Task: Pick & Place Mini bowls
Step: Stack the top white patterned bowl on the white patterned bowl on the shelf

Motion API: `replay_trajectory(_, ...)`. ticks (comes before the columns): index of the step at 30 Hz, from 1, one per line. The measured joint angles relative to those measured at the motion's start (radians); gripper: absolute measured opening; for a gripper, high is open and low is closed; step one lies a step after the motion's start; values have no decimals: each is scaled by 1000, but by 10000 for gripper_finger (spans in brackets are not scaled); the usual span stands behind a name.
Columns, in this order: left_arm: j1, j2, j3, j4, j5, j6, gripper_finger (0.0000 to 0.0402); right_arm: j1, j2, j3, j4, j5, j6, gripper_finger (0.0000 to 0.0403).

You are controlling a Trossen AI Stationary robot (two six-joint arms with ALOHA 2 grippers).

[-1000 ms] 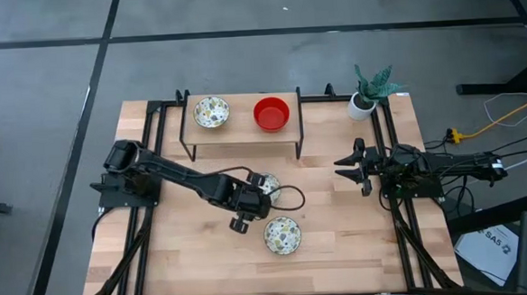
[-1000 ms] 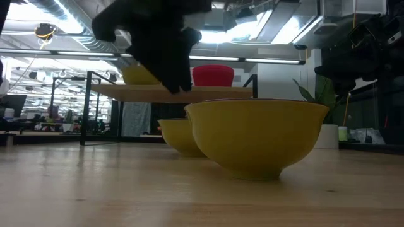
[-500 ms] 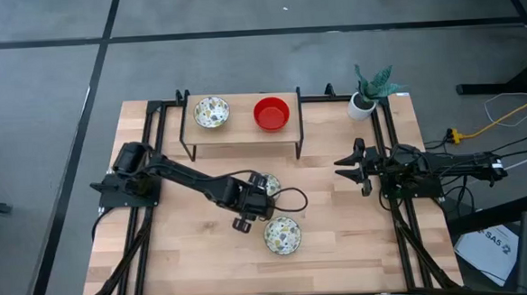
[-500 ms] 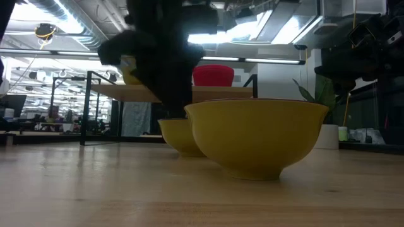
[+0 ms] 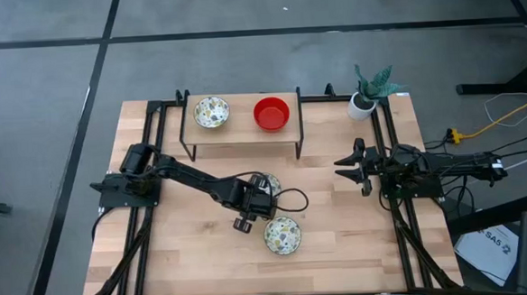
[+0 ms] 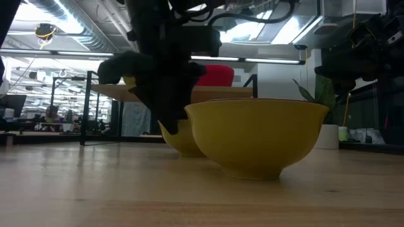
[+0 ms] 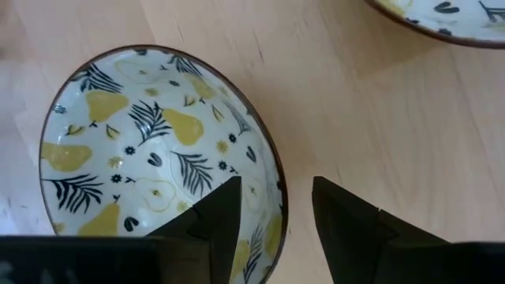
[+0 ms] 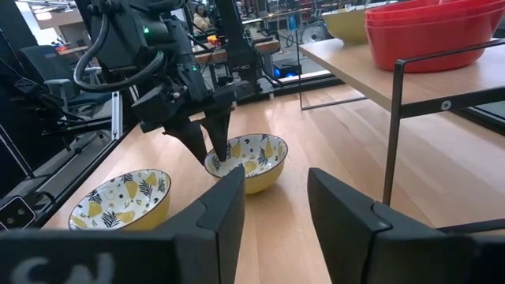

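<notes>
The left gripper (image 5: 259, 198) is lowered over the patterned bowl (image 7: 162, 154) in the middle of the table (image 5: 188, 260), its jaws parted and straddling the rim — one finger inside the bowl, the other outside, nothing clamped yet. To do this pick well, the fingers should settle until the rim wall sits deep between them, then close firmly on the thin edge and lift straight up, so the bowl does not tip or slide into the second patterned bowl (image 5: 283, 235) lying just beside it, nearer the front of the table. The wall is thin and glazed, so a shallow pinch would likely slip. The left arm reaches out from its base diagonally across the table, wrist bent steeply down so the fingers point at the wood. On the raised shelf (image 5: 243, 132) at the back sit another patterned bowl (image 5: 211, 111) and the red bowls (image 5: 272, 114), which look stacked. The right gripper (image 5: 349, 167) waits at the table's right side — jaws apart, holding nothing — near the potted plant (image 5: 367, 91).
</notes>
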Motion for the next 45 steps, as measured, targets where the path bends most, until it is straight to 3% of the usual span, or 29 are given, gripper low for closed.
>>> replay_trajectory(14,14,-2,1,10,-23,-61,11,0,0,0,0,0,0,140)
replay_trajectory(29,13,-8,1,38,-35,-207,6,0,0,0,0,0,0,140)
replay_trajectory(37,13,-83,-1,31,78,-273,4,0,0,0,0,0,0,140)
replay_trajectory(45,4,-181,-1,24,101,-343,4,0,0,0,0,0,0,140)
